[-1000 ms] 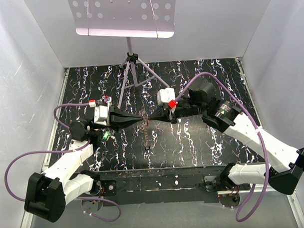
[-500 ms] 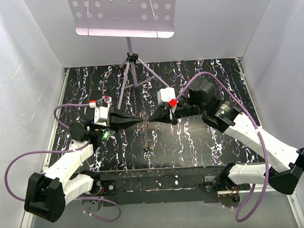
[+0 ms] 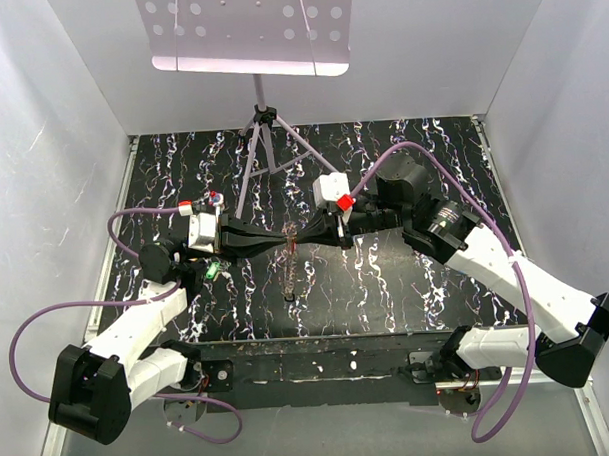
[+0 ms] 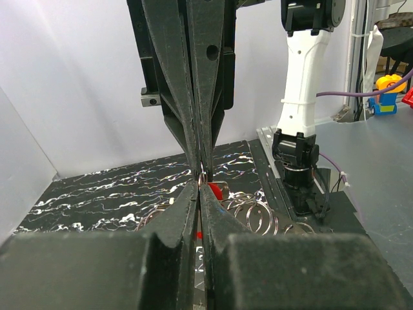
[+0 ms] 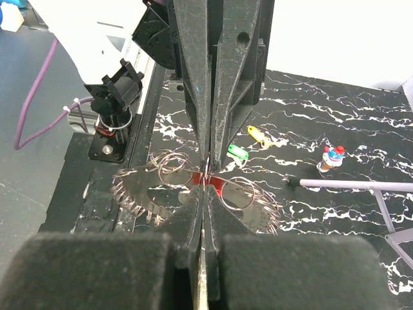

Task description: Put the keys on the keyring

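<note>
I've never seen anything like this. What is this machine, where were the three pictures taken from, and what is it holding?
It is two robot arms bolted side by side at the near edge of a table. One picture looks down from above. The other two come from a small camera on each arm's wrist, so the dark wedges at the bottom of each are that arm's own jaws. The left jaws and right jaws meet tip to tip above the black marbled table. Both are shut, apparently pinching a thin wire keyring fringed with small metal pieces. A red key sits right at the tips. A green key and a yellow key lie loose on the table. A music stand is at the back.
</note>
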Controlling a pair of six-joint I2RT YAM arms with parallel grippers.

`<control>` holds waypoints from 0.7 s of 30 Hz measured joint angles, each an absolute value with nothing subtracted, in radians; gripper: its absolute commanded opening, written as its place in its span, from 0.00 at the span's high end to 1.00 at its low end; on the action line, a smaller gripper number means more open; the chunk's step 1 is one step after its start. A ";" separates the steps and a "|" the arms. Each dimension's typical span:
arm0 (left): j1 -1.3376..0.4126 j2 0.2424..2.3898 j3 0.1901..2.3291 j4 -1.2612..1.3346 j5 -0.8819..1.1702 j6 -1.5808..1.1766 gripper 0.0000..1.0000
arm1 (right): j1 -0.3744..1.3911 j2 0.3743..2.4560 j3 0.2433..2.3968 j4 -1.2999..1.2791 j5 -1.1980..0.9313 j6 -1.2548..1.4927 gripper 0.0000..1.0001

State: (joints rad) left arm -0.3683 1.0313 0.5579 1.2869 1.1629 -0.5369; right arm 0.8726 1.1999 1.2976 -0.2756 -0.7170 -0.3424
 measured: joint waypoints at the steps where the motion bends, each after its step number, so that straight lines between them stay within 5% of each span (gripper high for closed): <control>1: -0.368 1.031 0.558 1.286 1.163 -0.536 1.00 | 0.873 1.200 1.298 -0.275 -0.717 -0.341 0.99; 21: -0.363 1.031 0.588 1.065 1.179 -0.460 1.00 | 0.873 1.241 1.334 -0.365 -0.646 -0.320 0.99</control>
State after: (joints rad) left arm -0.3630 1.0309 0.5877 1.0649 1.1793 -0.4599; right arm 0.8730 1.2407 1.3338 -0.3649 -0.6456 -0.3202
